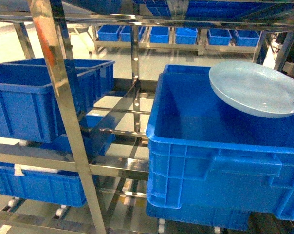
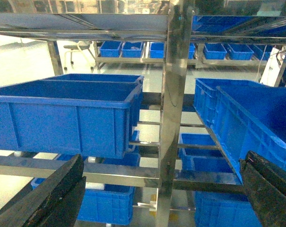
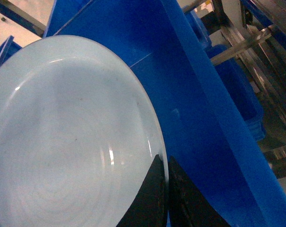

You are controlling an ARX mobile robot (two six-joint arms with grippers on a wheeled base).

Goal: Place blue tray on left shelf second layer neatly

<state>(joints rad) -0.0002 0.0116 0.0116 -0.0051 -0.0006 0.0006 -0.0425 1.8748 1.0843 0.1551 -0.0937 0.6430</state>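
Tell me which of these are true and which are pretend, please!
1. The right pincer pinches the rim of the blue tray. True.
2. The blue tray is sitting on the floor. False: it is held up above the big blue crate.
3. The left pincer holds a small bin. False: it is open with nothing between its jaws.
4. The steel shelf has blue crates on it. True.
5. The big blue crate under the tray is full of toys. False: its inside looks bare.

Pale blue tray (image 1: 254,87) hovers tilted over a crate on the right side of the steel shelf.
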